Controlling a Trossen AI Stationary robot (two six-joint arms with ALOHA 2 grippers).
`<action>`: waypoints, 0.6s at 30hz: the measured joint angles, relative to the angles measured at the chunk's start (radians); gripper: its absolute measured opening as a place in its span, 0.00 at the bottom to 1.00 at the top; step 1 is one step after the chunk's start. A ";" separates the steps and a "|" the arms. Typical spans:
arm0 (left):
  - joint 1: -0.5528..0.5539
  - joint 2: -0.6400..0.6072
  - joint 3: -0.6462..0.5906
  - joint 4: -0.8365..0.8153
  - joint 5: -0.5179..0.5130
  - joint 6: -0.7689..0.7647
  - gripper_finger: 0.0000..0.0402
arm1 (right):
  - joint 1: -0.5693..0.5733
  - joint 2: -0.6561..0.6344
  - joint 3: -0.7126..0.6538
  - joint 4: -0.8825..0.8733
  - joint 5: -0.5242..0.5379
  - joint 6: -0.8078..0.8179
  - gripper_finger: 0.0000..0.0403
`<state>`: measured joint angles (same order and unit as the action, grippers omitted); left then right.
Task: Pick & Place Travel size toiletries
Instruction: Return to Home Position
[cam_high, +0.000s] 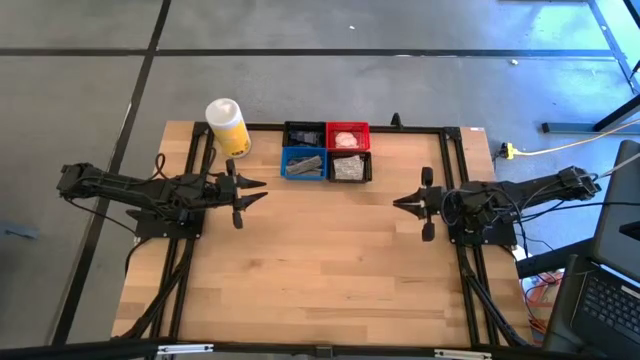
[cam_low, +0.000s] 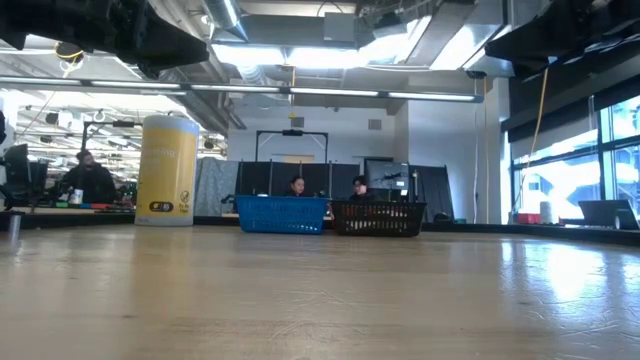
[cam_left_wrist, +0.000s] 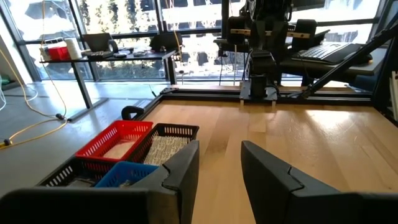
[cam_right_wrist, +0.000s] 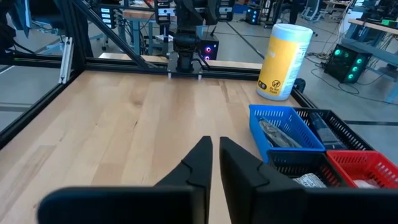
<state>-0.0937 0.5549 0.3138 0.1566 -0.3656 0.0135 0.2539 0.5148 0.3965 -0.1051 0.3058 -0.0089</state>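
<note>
Four small bins stand touching in a two-by-two block toward the back edge of the tabletop (cam_high: 330, 270), and the travel size toiletries lie inside them. The blue bin (cam_low: 282, 215) in the front row holds flat dark pieces (cam_right_wrist: 278, 132). The front black bin (cam_low: 378, 218) beside it holds crinkly clear packets (cam_high: 349, 168). Behind that, the red bin (cam_right_wrist: 364, 165) holds a white wad in clear wrap (cam_high: 345, 138), and the rear black bin (cam_high: 305, 125) holds more dark items (cam_high: 304, 136). A yellow cylindrical container (cam_high: 228, 128) with a white top stands upright near the block, on the left arm's side.

Both arms hover over bare wood, well apart from the bins and pointing at each other. The left gripper (cam_high: 260, 190) has its fingers parted with a clear gap, holding nothing. The right gripper (cam_high: 398, 202) has its fingers drawn almost together, with only a sliver between them, also empty.
</note>
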 joint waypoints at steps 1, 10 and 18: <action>0.000 0.000 0.000 0.000 0.000 0.000 0.28 | 0.000 0.000 0.000 0.000 -0.003 0.000 0.09; 0.000 0.000 0.000 0.000 0.000 0.000 0.28 | 0.000 0.000 0.000 0.000 -0.007 0.000 0.13; 0.000 0.000 0.000 0.000 0.000 0.000 0.28 | 0.000 0.000 0.000 0.000 -0.007 0.000 0.17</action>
<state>-0.0933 0.5552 0.3138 0.1566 -0.3656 0.0135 0.2539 0.5148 0.3965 -0.1055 0.2993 -0.0090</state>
